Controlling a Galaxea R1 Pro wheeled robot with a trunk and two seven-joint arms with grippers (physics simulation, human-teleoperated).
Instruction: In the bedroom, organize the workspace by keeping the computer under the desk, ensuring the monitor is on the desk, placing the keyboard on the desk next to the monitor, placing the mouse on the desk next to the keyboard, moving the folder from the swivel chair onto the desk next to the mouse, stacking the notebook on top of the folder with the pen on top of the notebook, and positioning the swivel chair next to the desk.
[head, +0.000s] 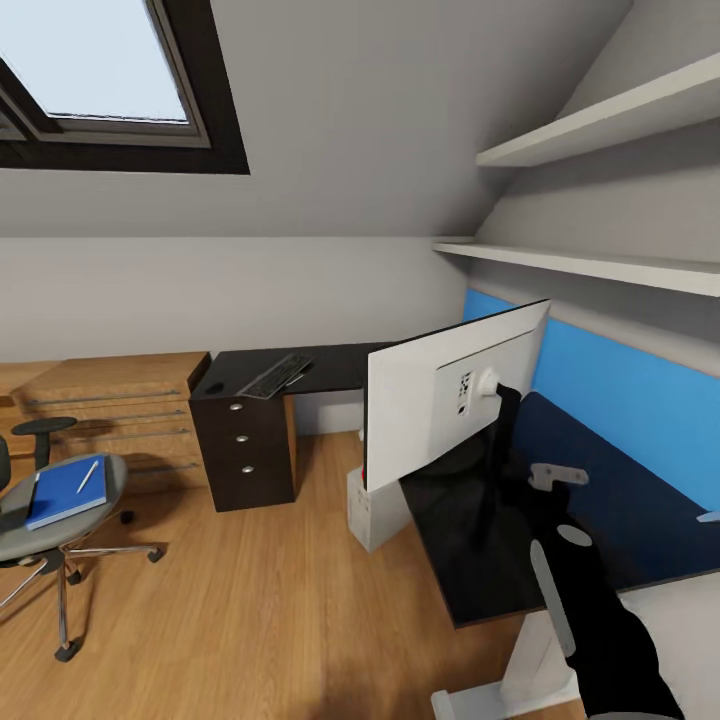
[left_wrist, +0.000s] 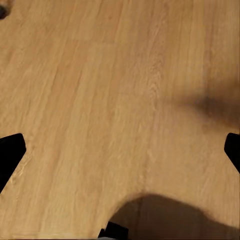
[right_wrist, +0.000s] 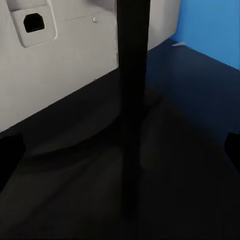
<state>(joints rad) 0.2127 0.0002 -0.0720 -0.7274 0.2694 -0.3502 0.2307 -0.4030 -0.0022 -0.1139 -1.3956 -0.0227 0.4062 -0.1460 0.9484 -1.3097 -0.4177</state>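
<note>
The black L-shaped bench (head: 470, 560) runs along the blue wall, its near edge facing open wood floor (head: 250, 600). The monitor (head: 440, 400) stands on it near that edge, white back showing. The computer (head: 372, 510) sits on the floor beneath. The chair (head: 60, 500) stands well apart, carrying the folder (head: 65, 490) and pen (head: 88, 476). The keyboard (head: 277, 376) overhangs the far wing's edge. The right tool (right_wrist: 120, 150) gapes behind the monitor's stand; the left tool (left_wrist: 120, 150) gapes over the floor.
</note>
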